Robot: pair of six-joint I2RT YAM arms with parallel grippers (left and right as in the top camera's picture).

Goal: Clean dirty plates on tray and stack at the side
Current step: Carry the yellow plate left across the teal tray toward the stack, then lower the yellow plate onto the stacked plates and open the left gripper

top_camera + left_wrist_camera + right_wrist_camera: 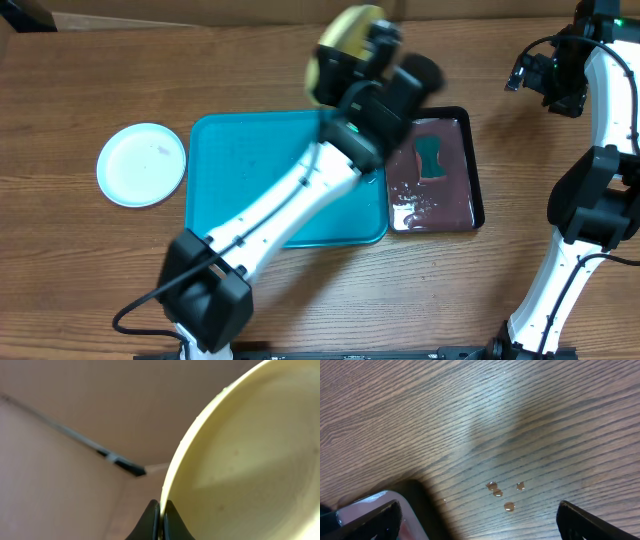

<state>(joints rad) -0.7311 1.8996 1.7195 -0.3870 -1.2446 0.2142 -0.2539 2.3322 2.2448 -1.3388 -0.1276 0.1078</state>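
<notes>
My left gripper (161, 510) is shut on the rim of the yellow-green plate (345, 45) and holds it raised and tilted above the far edge of the turquoise tray (215, 170). In the left wrist view the plate (250, 460) fills the right side. The white plate (142, 164) lies flat on the table left of the tray. The light blue plate is not in view. My right gripper (477, 520) is open and empty, high over bare table at the far right (545, 75).
A narrow black tray (472, 170) with reddish-brown liquid and a teal sponge (431, 158) sits right of the turquoise tray; its corner (365, 510) shows in the right wrist view. A few brown drops (502, 492) lie on the wood there.
</notes>
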